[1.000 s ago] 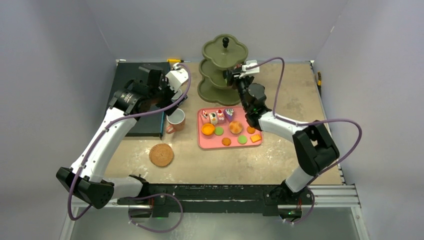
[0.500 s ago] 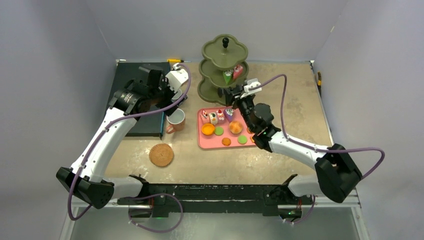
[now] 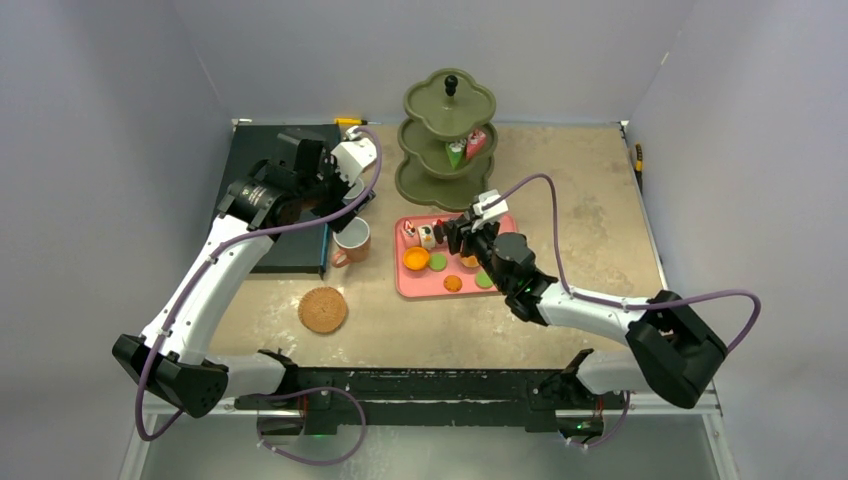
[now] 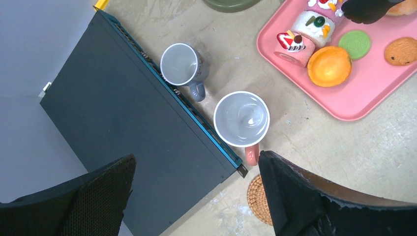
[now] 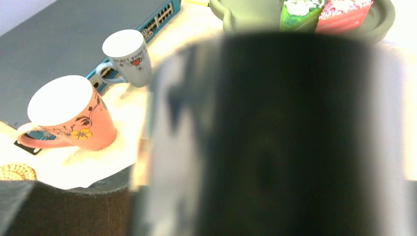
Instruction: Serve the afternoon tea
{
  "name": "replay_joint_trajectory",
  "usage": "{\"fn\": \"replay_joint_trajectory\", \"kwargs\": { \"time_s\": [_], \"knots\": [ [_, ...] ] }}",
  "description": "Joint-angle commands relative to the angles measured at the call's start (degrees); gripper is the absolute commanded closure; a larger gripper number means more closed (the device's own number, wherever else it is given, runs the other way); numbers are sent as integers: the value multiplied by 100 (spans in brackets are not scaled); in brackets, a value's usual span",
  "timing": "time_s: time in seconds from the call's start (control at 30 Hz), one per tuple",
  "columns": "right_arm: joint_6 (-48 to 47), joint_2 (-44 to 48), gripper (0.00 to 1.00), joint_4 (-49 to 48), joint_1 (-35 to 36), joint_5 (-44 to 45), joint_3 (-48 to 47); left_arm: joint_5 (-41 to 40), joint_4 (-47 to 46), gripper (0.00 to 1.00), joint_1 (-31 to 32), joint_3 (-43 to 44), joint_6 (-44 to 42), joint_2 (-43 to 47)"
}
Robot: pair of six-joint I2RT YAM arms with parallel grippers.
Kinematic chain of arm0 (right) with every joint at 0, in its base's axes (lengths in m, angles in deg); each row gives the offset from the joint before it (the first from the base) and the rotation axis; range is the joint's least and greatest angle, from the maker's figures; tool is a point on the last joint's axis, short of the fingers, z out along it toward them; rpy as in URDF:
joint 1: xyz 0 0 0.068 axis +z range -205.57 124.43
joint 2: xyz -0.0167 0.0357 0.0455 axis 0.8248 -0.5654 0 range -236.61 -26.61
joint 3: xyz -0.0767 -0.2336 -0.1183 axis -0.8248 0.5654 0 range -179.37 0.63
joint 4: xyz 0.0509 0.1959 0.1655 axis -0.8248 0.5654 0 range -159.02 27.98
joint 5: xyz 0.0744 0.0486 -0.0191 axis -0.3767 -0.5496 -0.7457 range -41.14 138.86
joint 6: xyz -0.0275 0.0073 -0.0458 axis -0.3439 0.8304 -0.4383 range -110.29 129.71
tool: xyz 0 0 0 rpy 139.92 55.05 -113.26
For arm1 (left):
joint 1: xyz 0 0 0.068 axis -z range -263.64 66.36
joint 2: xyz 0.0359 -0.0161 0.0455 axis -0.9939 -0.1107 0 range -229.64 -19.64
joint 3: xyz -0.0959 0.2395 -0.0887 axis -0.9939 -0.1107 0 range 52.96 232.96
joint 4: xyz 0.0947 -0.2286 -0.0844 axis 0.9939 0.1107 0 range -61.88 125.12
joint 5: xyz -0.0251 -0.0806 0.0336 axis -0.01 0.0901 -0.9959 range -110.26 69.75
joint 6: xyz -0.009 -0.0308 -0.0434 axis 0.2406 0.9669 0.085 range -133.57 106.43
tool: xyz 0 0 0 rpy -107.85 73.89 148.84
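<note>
The left fingers [image 4: 300, 196] are spread wide with nothing between them, above the orange mug [image 4: 241, 119] and the grey mug [image 4: 180, 64]. Both mugs stand upright on the table [image 4: 314, 152] just beside a black box [image 4: 113, 128], at nine o'clock from the pink tray [image 4: 354, 105]. The right fingers [image 3: 461, 236] hover over the sweets [image 4: 329, 66] at the tray's twelve o'clock edge; I cannot tell whether they pinch anything. Two cake slices [image 3: 466, 147] lie on the green stand [image 3: 430, 105].
</note>
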Motion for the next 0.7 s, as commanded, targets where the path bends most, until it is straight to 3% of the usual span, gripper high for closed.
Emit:
{"fn": "replay_joint_trajectory", "kwargs": {
  "time_s": [0.0, 0.37, 0.67],
  "knots": [
    [207, 3, 45, -175, 34, 38, -8, 102, -8, 5, -29, 181, 38, 80],
    [116, -826, 47, -535, 36, 135, -366, 27, 24, 5, -39, 143, -8, 149],
    [-20, -928, 50, -535, 23, 217, -354, 14, 0, 5, -32, 90, -36, 171]
  ]
}}
